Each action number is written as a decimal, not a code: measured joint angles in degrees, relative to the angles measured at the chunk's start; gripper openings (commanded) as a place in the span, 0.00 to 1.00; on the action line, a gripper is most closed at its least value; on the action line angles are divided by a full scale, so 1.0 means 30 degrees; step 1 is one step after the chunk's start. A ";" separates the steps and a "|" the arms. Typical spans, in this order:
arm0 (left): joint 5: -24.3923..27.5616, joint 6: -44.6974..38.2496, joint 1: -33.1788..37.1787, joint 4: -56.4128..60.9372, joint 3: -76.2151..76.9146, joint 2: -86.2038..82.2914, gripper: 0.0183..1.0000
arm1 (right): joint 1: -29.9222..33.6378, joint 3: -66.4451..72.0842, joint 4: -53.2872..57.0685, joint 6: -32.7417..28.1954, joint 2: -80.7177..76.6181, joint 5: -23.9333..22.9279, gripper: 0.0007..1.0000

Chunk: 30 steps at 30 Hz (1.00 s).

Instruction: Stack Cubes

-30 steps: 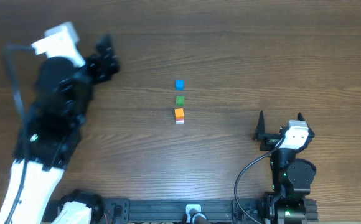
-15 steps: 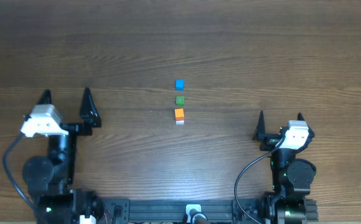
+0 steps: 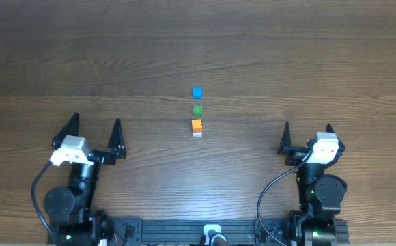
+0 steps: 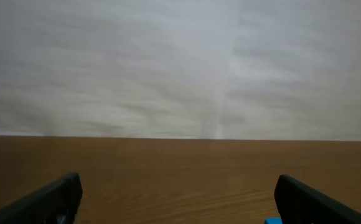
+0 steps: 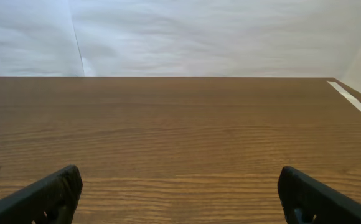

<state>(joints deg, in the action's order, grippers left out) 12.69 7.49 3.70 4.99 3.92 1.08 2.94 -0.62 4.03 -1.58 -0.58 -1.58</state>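
Nearest you, both arms sit drawn back at the near edge of the counter (image 3: 307, 55). Your left gripper (image 3: 95, 119) has its fingers spread wide and holds nothing. Your right gripper (image 3: 307, 126) is likewise spread and empty. Both are well apart from the cubes.

Farther out, along the middle line, the orange cube (image 3: 196, 124) comes first, with a white sliver (image 3: 196, 133) showing at its near edge. That is likely a white cube underneath, so one stacking looks done, though you can't be sure from above. Just beyond sits the green cube (image 3: 196, 109), then the blue cube (image 3: 196, 92), each alone on the wood with a gap between them. By my reading, those two remain for you to stack.
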 measured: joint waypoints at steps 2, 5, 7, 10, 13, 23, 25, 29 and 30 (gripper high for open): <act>0.0350 0.0000 0.0000 0.0066 -0.0131 -0.0080 1.00 | 0.0000 0.0000 0.0000 0.0007 0.0000 0.0000 0.99; 0.0809 0.0000 0.0000 0.0000 -0.0583 -0.0087 1.00 | 0.0000 0.0000 0.0000 0.0007 0.0000 0.0000 0.99; 0.0991 0.0000 -0.0066 -0.0809 -0.0925 -0.0095 1.00 | 0.0007 0.0000 0.0000 0.0007 0.0000 0.0000 0.99; 0.1151 -0.0007 -0.0379 -0.1676 -0.1129 -0.0102 1.00 | 0.0000 0.0000 0.0000 0.0007 0.0000 0.0000 0.99; 0.1202 0.0000 -0.0576 -0.2557 -0.1122 -0.0124 1.00 | 0.0007 0.0000 0.0000 0.0000 0.0000 0.0000 0.99; 0.1217 -0.0007 -0.0597 -0.2550 -0.1122 -0.0153 1.00 | 0.0000 0.0000 0.0000 0.0015 0.0000 0.0000 0.99; 0.1217 0.0000 -0.0597 -0.2550 -0.1122 -0.0153 1.00 | 0.0000 0.0000 0.0000 0.0015 0.0000 0.0000 0.99; 0.1217 0.0000 -0.0597 -0.2543 -0.1122 -0.0153 1.00 | 0.0000 0.0000 0.0000 0.0015 0.0000 0.0000 0.99; 0.1217 0.0000 -0.0590 -0.2550 -0.1122 -0.0153 1.00 | 0.0000 0.0000 0.0000 0.0015 0.0000 0.0000 0.99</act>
<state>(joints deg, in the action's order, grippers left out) 16.34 7.49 1.93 -2.66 0.56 0.62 2.94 -0.62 4.03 -1.54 -0.58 -1.58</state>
